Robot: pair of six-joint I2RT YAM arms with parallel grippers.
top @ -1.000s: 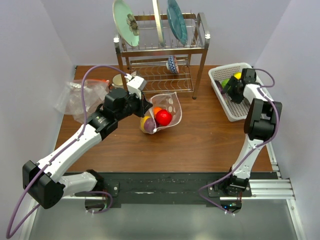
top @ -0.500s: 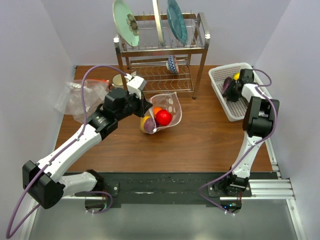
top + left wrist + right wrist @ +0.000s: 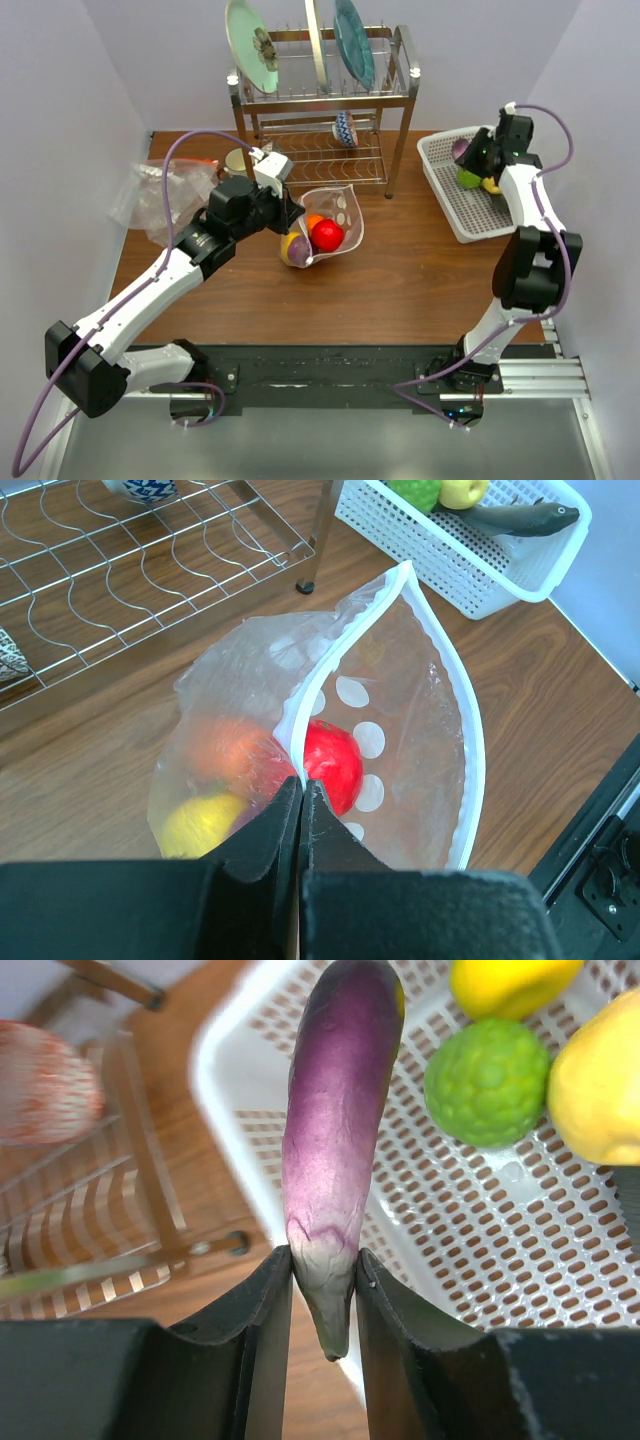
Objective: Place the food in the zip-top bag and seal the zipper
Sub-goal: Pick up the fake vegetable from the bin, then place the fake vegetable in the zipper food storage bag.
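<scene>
Right gripper [image 3: 322,1270] clamps the eggplant [image 3: 340,1120] by its narrow end, over the basket [image 3: 462,212] at the table's 2 o'clock (a lime [image 3: 487,1080] lies inside). Left gripper [image 3: 302,792], closed tight, pinches the zipper [image 3: 472,750] of the bag [image 3: 400,680] mid-table, from the bag's 9 o'clock; a red fruit [image 3: 335,765] sits within.
</scene>
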